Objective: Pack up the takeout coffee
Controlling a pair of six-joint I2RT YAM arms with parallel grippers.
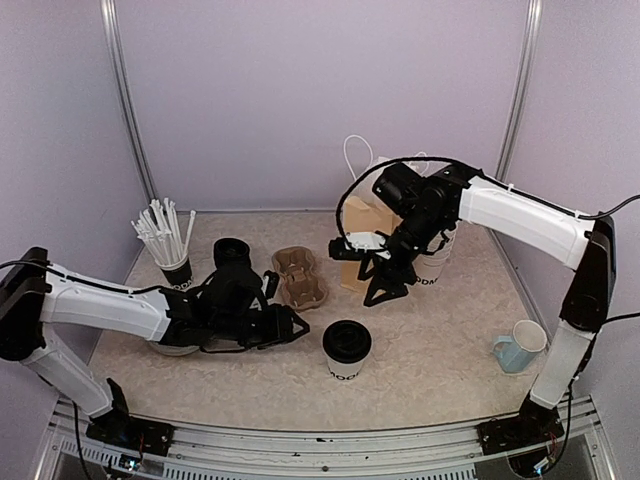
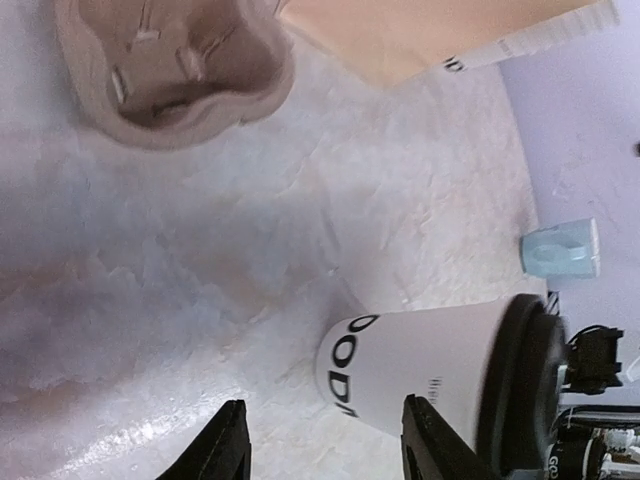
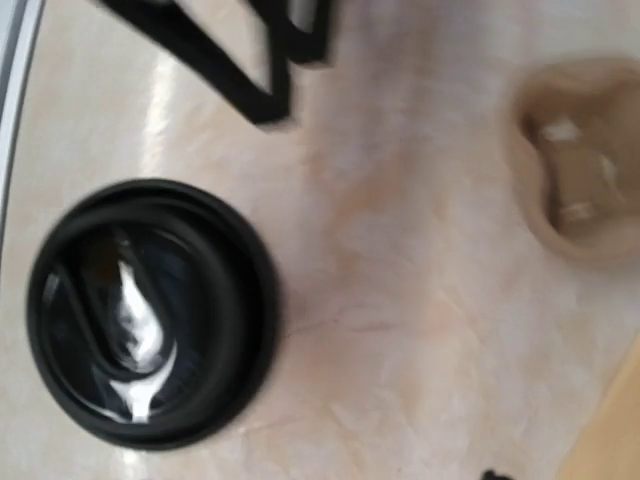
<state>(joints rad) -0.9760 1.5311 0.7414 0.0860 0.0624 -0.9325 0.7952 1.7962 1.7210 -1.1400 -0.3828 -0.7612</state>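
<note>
Farthest left, a cup of white straws (image 1: 163, 232) stands well behind the left gripper (image 2: 325, 410), whose jaws are spread wide with nothing between them. A lidded takeout cup (image 1: 232, 252) sits back beside that arm's wrist, away from the jaws. The second lidded takeout cup (image 2: 420, 375) stands upright on the table just ahead of the spread fingers, its lettered base toward the gap. The moulded-pulp cup carrier (image 1: 300, 277) lies farther ahead of those jaws, off to one side. The right gripper (image 1: 387, 293) hangs above the table in front of a brown paper bag (image 1: 360, 232). Its fingers are parted. Just past them stands a stack of lidless cups (image 1: 436, 262), and a light blue mug (image 1: 520, 347) sits well apart.
</note>
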